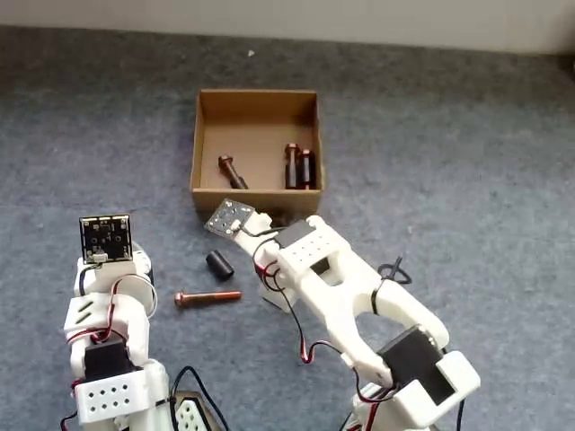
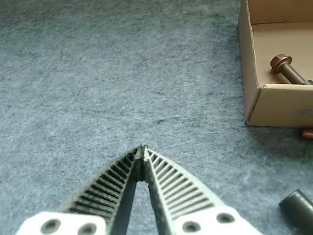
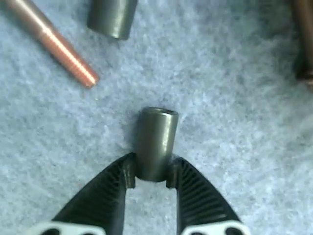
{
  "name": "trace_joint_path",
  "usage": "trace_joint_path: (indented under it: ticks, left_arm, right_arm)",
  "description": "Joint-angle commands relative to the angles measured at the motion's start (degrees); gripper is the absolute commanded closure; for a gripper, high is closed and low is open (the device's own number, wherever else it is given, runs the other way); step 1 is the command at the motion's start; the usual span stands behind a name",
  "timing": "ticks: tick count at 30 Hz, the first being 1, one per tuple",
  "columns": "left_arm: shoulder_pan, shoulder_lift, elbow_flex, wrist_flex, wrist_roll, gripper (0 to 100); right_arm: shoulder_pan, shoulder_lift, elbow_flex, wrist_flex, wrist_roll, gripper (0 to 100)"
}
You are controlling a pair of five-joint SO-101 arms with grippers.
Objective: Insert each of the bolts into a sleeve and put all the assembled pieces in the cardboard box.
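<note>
Right gripper [image 3: 150,172] is nearly shut and empty at the near end of a dark sleeve [image 3: 156,137]. The sleeve's long axis runs straight out from the jaws, open mouth facing away. Just past that mouth and off to one side is the threaded tip of the loose bolt [image 3: 49,43]. It is apart from the sleeve, angled to it, and not lined up with the bore. Second sleeve [image 3: 112,17] lies beyond, beside the bolt's shank.

High view: the loose bolt lies crosswise on the grey surface [image 1: 467,180] between the two arms, head toward the left arm. Right arm is stretched forward and low, wrist close to the cardboard box [image 1: 256,199]. Left gripper [image 2: 143,152] is closed on nothing and aimed at bare carpet, so it is probably the one to fetch the bolt. The box holds what look like three assembled pieces [image 1: 301,167], one with its bolt only partway into the sleeve.
</note>
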Motion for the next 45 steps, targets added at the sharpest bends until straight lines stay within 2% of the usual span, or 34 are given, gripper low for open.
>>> trace_joint_path:
  ticks: [1,3,17,23,30,34,35,39,42,45]
  left_arm:
    - [-0.6,-0.6,-0.9,-1.2,-0.8,99]
    - [-0.6,-0.6,-0.9,-1.2,-0.8,99]
    - [-0.6,-0.6,-0.9,-1.2,-0.8,99]
    - [-0.6,-0.6,-0.9,-1.2,-0.8,99]
    - [-0.6,-0.6,-0.8,-1.2,-0.8,99]
    - [-0.6,-0.6,-0.8,-1.3,-0.8,99]
    - [-0.6,-0.6,-0.8,-1.3,-0.8,99]
    - [-0.6,-0.6,-0.8,-1.3,-0.8,99]
    - [-0.6,-0.6,-0.7,-1.3,-0.8,99]
    - [-0.5,-0.6,-0.7,-1.3,-0.8,99]
  right_arm:
    - [0.5,-3.2,-0.4,-0.9,-3.1,83.2]
    - [0.5,-3.2,-0.4,-1.0,-3.0,78.3]
    - [-0.1,-3.0,0.1,-8.0,-2.9,78.3]
    - [-0.1,2.9,-0.3,-7.7,-2.9,86.6]
    - [0.2,4.9,-0.4,-3.8,-2.9,87.9]
    - [0.0,4.8,-0.4,-0.4,-3.0,99.3]
    - [0.2,4.6,-0.6,0.6,-3.0,99.5]
    - [0.3,-1.5,-3.6,5.1,-3.3,99.4]
    - [0.3,-11.5,-3.1,7.2,-3.5,99.4]
    - [0.4,-22.5,0.7,8.0,-7.0,99.4]
